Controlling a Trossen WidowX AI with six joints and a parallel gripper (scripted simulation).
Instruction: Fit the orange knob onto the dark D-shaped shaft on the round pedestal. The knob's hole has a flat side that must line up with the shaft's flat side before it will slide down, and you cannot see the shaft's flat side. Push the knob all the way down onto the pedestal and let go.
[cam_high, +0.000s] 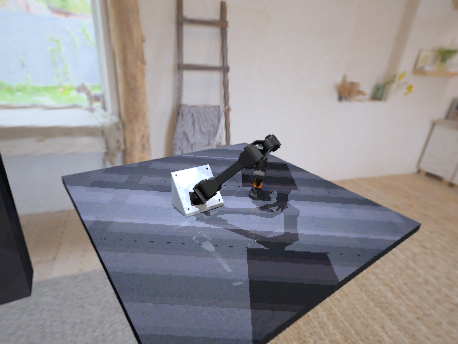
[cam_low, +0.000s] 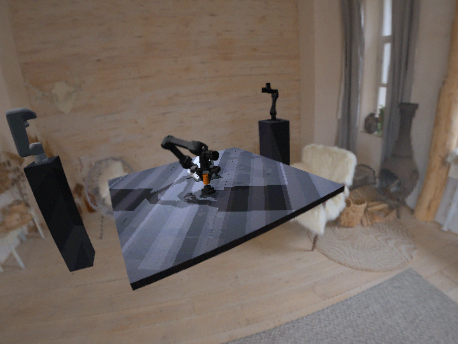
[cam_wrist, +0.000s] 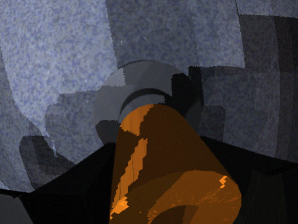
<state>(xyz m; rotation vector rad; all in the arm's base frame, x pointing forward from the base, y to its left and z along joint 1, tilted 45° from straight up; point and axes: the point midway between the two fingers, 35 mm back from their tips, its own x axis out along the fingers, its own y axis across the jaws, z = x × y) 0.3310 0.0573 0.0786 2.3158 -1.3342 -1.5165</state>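
The orange knob (cam_high: 255, 185) (cam_low: 206, 180) (cam_wrist: 167, 145) stands roughly upright in my gripper (cam_high: 258, 181) (cam_low: 206, 176) (cam_wrist: 156, 148), which is shut on it with one dark finger on each side. The dark round pedestal (cam_high: 254, 195) (cam_low: 209, 191) (cam_wrist: 106, 102) is on the table directly under the knob. In the wrist view the knob's lower end covers the pedestal's middle, with a dark curved band beside it. The shaft is hidden by the knob. Whether the knob's lower end touches the pedestal, and how its flat side is turned, cannot be told.
The dark striped table (cam_high: 175, 280) (cam_low: 165, 240) carries a white slanted block (cam_high: 182, 192) behind the arm's near joint in the top view. Shadows of the arm fall across the table around the pedestal. Two dark stands (cam_low: 60, 215) (cam_low: 274, 140) are beyond the table's edges.
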